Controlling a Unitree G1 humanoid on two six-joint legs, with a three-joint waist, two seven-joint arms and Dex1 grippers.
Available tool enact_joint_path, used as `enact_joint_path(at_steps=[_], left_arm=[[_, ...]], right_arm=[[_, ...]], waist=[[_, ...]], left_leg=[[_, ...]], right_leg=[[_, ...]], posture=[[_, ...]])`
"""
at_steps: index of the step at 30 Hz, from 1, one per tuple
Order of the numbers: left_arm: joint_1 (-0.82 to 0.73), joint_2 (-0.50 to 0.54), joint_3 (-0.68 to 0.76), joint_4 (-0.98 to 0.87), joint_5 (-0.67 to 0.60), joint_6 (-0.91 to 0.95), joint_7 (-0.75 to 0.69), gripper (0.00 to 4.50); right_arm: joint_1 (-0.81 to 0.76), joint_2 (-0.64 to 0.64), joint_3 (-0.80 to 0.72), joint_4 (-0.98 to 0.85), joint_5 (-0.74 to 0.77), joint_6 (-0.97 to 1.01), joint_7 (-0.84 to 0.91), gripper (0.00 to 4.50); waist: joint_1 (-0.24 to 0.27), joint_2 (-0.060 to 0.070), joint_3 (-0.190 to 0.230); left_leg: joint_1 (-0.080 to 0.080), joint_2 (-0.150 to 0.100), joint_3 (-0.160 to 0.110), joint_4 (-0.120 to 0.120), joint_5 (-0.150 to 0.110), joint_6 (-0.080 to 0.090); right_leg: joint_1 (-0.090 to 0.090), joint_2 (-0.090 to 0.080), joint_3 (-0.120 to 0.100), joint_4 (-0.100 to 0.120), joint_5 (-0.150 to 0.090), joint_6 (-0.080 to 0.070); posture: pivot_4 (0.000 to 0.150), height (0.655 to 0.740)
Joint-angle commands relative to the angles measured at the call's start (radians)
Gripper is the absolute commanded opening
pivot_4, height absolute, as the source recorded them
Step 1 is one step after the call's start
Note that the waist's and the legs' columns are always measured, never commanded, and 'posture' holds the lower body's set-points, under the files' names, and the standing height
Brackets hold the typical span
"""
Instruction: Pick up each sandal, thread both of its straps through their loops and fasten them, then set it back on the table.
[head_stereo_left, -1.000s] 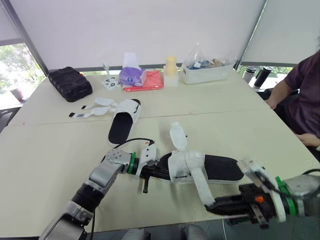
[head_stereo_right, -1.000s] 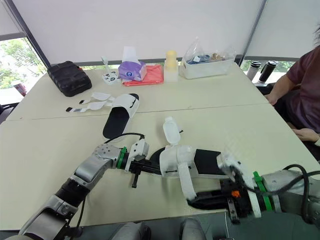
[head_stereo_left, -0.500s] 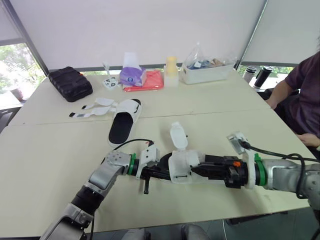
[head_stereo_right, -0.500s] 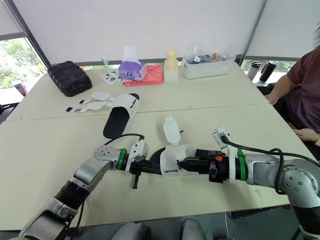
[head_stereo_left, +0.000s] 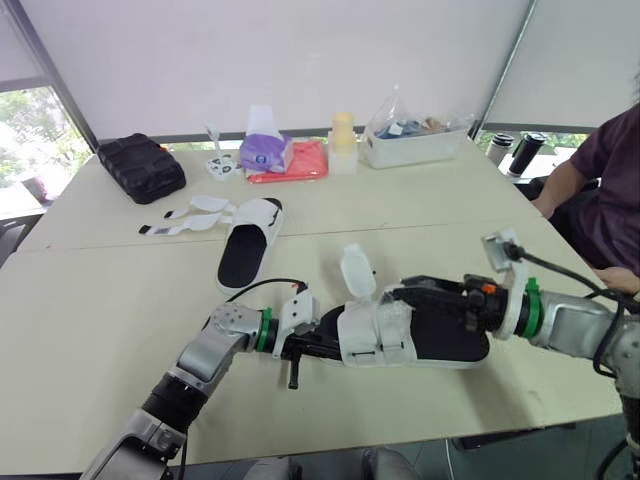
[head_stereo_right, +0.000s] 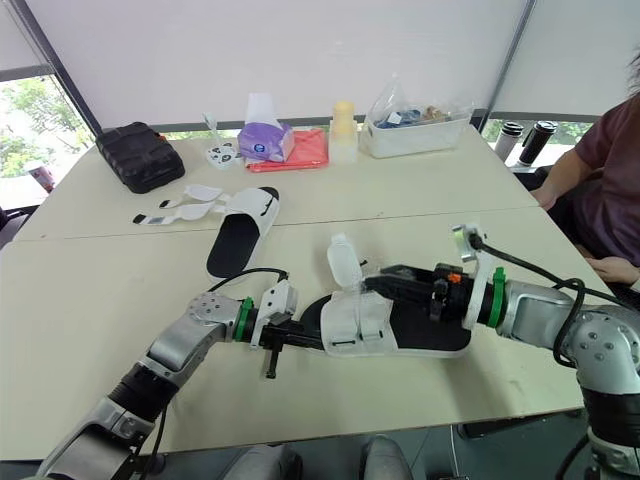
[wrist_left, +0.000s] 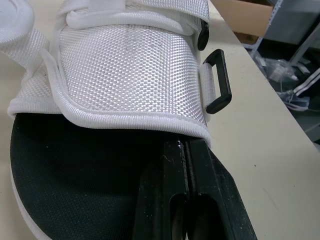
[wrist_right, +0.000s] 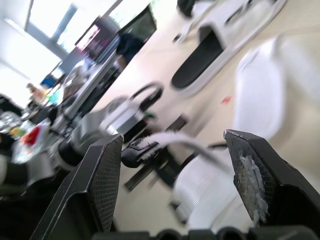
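Meeting sandal (wrist_left: 117, 95) under its woven white strap, left pincer (wrist_left: 184, 146) closed.

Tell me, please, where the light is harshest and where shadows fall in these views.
Left eye view: daylight glares through the window; a soft shadow edges the near black-soled white-strapped sandal. Left wrist view: its black insole sits shaded beneath the white woven strap.

right pincer (head_stereo_right: 385, 280) | lifted, now open | strap (head_stereo_right: 362, 318) folded over sandal (head_stereo_right: 432, 332)

We read no text, brand or number anywhere; print on the purple tissue pack (head_stereo_left: 265, 152) on the table (head_stereo_left: 100, 300) is too small to make out.
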Motion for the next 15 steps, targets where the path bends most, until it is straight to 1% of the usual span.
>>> enact_joint_path(at_steps=[1,5,8,12,13,15], left_arm=[[0.012,-0.001,-0.024,0.036,0.047,0.022,0.028,0.0],[0.013,-0.002,-0.022,0.037,0.047,0.02,0.029,0.0],[0.014,-0.002,-0.021,0.036,0.047,0.021,0.03,0.0],[0.018,-0.005,-0.024,0.028,0.046,0.026,0.033,0.0],[0.018,-0.005,-0.024,0.027,0.046,0.027,0.034,0.0],[0.019,-0.006,-0.024,0.025,0.046,0.028,0.035,0.0]], right_arm=[[-0.029,0.03,-0.026,0.039,-0.03,-0.019,-0.041,3.44],[-0.025,0.053,-0.018,0.064,-0.093,-0.027,-0.064,3.44],[-0.027,0.077,-0.005,0.096,-0.181,-0.059,-0.098,3.44],[-0.07,0.136,-0.014,0.202,-0.321,-0.093,-0.24,3.44],[-0.075,0.146,-0.019,0.212,-0.336,-0.09,-0.255,3.44],[-0.07,0.146,-0.028,0.199,-0.328,-0.074,-0.214,3.44]], waist=[[0.0,0.0,0.0],[0.001,0.0,0.0],[0.001,0.001,0.0],[0.0,0.001,-0.001],[0.001,0.002,-0.001],[0.001,0.004,-0.001]], left_leg=[[0.0,0.0,0.0,0.0,0.0,0.0],[0.0,-0.001,-0.001,0.0,0.0,0.0],[0.0,-0.001,0.0,0.0,0.0,0.0],[0.0,-0.001,-0.001,0.0,0.0,0.0],[0.0,-0.001,-0.001,0.0,0.0,0.0],[-0.001,-0.002,-0.001,0.0,0.0,0.0]], right_leg=[[0.0,0.0,0.0,0.0,0.0,0.0],[0.0,0.0,0.0,0.0,0.0,0.0],[0.0,0.0,0.0,0.0,0.0,0.0],[0.0,-0.001,0.0,0.0,0.0,0.0],[0.0,-0.001,0.0,0.0,0.0,0.0],[-0.001,-0.001,0.0,0.0,0.0,0.0]], posture=[[0.15,0.74],[0.15,0.74],[0.15,0.74],[0.15,0.74],[0.15,0.74],[0.15,0.74]])
